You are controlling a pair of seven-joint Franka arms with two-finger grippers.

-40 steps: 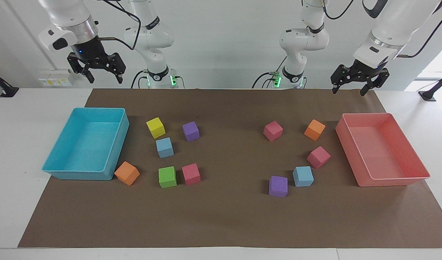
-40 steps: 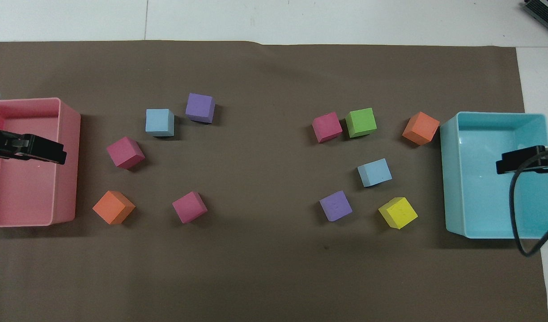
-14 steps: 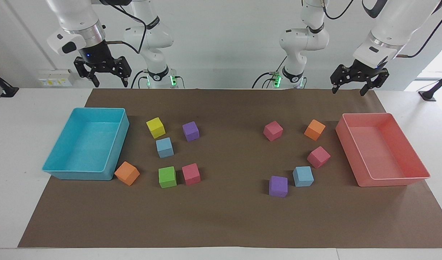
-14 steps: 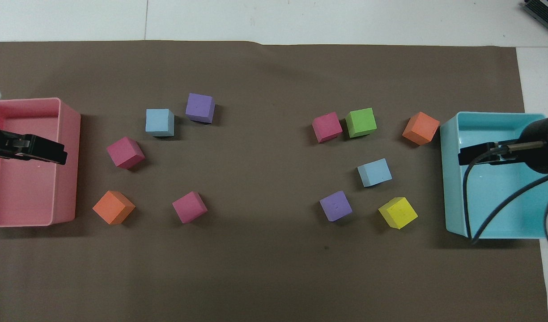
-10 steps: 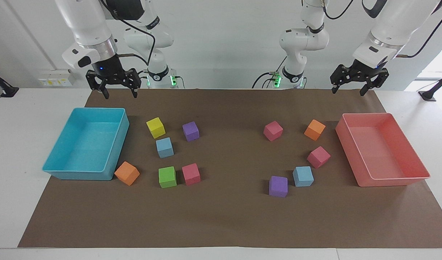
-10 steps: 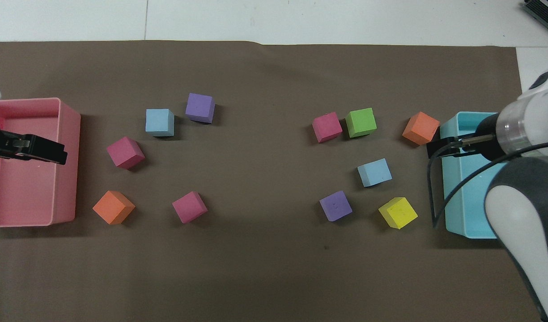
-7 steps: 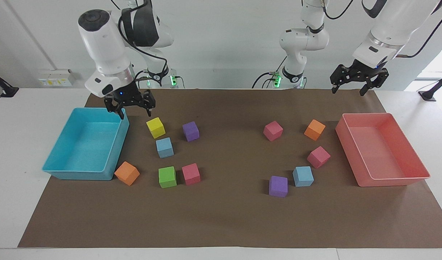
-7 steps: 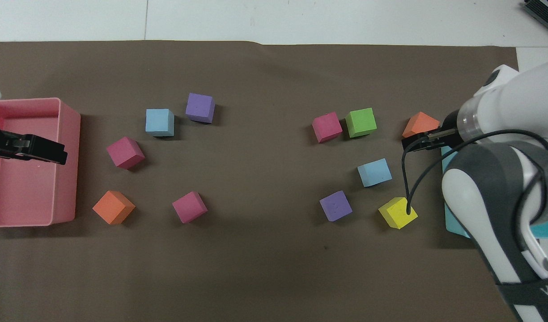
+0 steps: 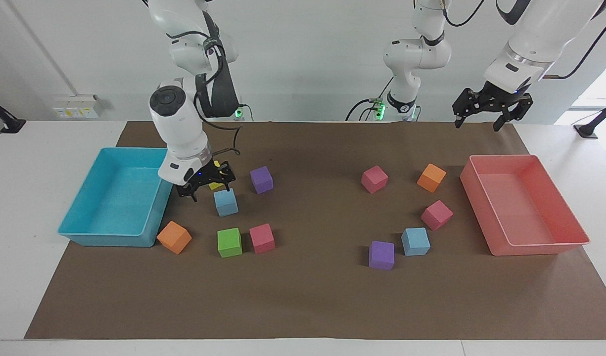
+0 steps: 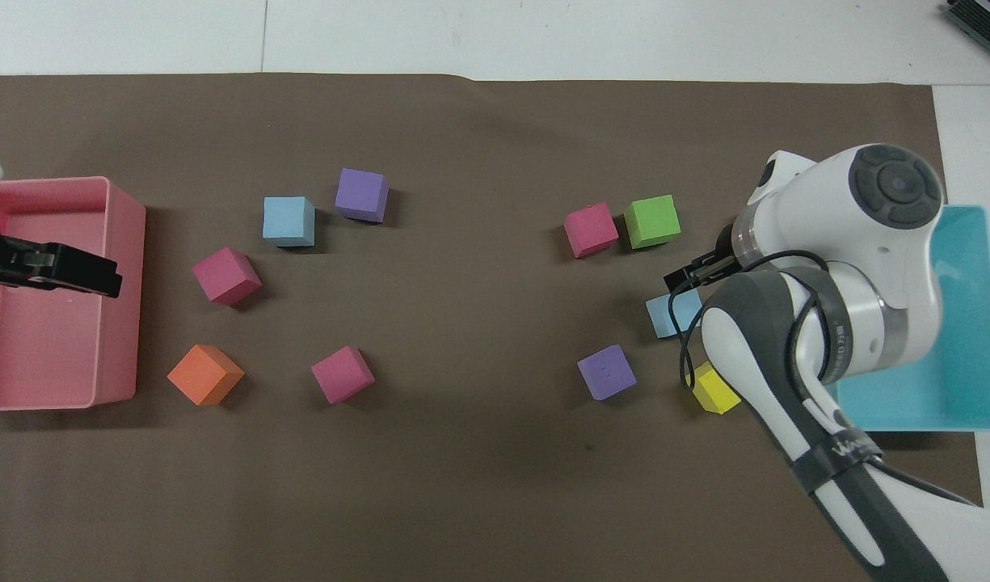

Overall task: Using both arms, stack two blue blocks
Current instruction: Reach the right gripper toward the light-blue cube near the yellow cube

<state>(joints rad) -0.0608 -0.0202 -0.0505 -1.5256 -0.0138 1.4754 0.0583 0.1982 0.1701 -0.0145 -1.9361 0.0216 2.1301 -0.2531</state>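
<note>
One blue block [image 9: 225,202] lies on the brown mat beside a yellow cube, toward the right arm's end; the arm half covers it in the overhead view [image 10: 666,314]. The other blue block [image 9: 415,241] lies beside a purple cube toward the left arm's end, also in the overhead view [image 10: 288,220]. My right gripper [image 9: 211,192] is open and empty, still well above the first blue block and the yellow cube. My left gripper [image 9: 481,121] is open and empty, waiting high over the pink tray's end of the table.
A turquoise tray [image 9: 105,240] stands beside the right arm, a pink tray [image 9: 535,248] at the left arm's end. Yellow [image 10: 714,390], purple [image 9: 261,179], green [image 9: 229,242], pink [image 9: 261,238] and orange [image 9: 174,237] cubes surround the first block; several more surround the other.
My right arm has swung from high over the turquoise tray down toward the first blue block, still well above it, fingers still open. The left arm and all cubes have not moved.
</note>
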